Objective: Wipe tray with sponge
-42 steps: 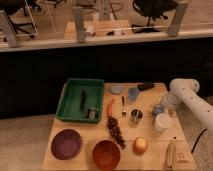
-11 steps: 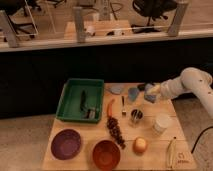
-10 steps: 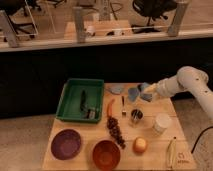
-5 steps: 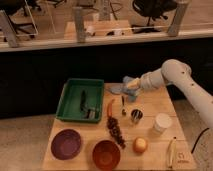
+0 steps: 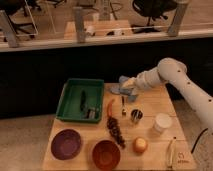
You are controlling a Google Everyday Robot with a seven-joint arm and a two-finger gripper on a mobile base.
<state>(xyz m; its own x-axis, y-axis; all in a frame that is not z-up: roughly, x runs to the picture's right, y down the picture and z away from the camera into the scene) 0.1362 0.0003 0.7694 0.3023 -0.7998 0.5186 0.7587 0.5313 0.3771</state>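
Note:
The green tray [image 5: 65, 100] lies at the table's back left, with a dark utensil and a small grey item inside it. My gripper [image 5: 127, 83] hangs above the table's back middle, just right of the tray's far right corner. It is shut on the light-blue sponge [image 5: 122, 79], which sticks out to the left of the fingers. The white arm [image 5: 172, 75] reaches in from the right.
Below the gripper lie a flat grey-blue piece [image 5: 115, 90] and a blue-grey cup-like thing [image 5: 133, 97]. Toward the front are a red pepper [image 5: 110, 106], dark grapes [image 5: 116, 131], a metal cup [image 5: 136, 116], a white cup [image 5: 162, 122], a purple bowl [image 5: 66, 144], a brown bowl [image 5: 106, 154] and an orange fruit [image 5: 140, 145].
The gripper has carried the sponge leftward from the table's right side toward the tray. The other things on the table have stayed where they were.

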